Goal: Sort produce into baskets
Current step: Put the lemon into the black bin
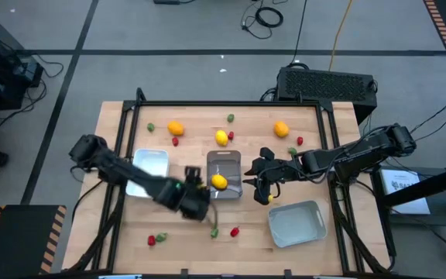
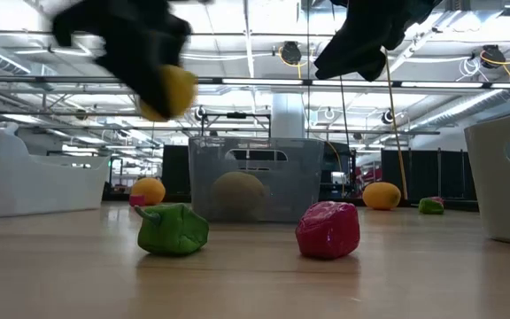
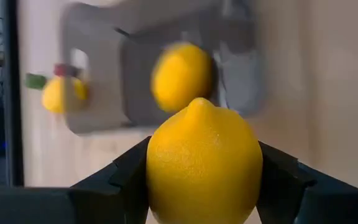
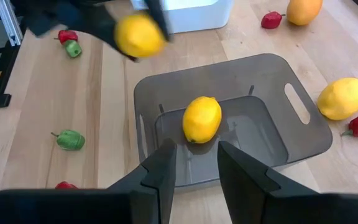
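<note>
Looking level across the desk [image 2: 255, 275], you see a green piece [image 2: 173, 229] and a red piece [image 2: 328, 229] lying closest, a little apart. Behind them stands the clear bin [image 2: 255, 177] with a yellow lemon [image 2: 237, 195] showing through its wall. A blurred dark hand [image 2: 135, 49] hangs above, a yellow lemon [image 2: 171, 91] clamped in it. Orange pieces [image 2: 148, 190] lie farther back on either side of the bin.

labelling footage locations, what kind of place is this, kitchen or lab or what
Most likely a robotics lab or workshop, not a kitchen. The wooden table sits on a grey floor strewn with cables, a black equipment box stands beside it, and the low view shows an industrial ceiling with strip lights.
</note>
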`<action>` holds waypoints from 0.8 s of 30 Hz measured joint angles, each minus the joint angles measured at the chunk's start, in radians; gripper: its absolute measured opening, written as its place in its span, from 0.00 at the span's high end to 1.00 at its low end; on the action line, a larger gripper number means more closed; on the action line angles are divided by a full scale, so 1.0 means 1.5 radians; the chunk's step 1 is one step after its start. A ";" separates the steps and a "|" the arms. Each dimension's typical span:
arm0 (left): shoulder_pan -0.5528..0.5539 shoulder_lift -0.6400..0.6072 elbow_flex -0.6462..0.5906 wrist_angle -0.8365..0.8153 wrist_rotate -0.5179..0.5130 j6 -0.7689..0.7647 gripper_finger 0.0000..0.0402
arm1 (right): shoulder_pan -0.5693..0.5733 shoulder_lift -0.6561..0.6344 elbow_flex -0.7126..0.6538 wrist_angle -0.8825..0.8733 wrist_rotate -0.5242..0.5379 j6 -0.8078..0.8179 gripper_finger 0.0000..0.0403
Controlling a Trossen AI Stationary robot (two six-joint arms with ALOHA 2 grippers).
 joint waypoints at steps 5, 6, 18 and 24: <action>0.092 0.000 0.000 0.111 -0.005 0.086 0.46 | 0.000 0.000 0.000 0.000 0.000 -0.018 0.73; 0.108 0.000 0.000 0.133 -0.002 0.096 0.46 | 0.000 0.000 0.000 0.000 0.000 -0.018 0.73; 0.216 0.007 0.000 0.206 0.134 0.129 0.36 | 0.000 0.000 0.000 -0.004 0.000 -0.018 0.73; 0.220 0.007 0.000 0.206 0.134 0.130 0.32 | 0.000 0.000 0.000 -0.004 0.000 -0.018 0.73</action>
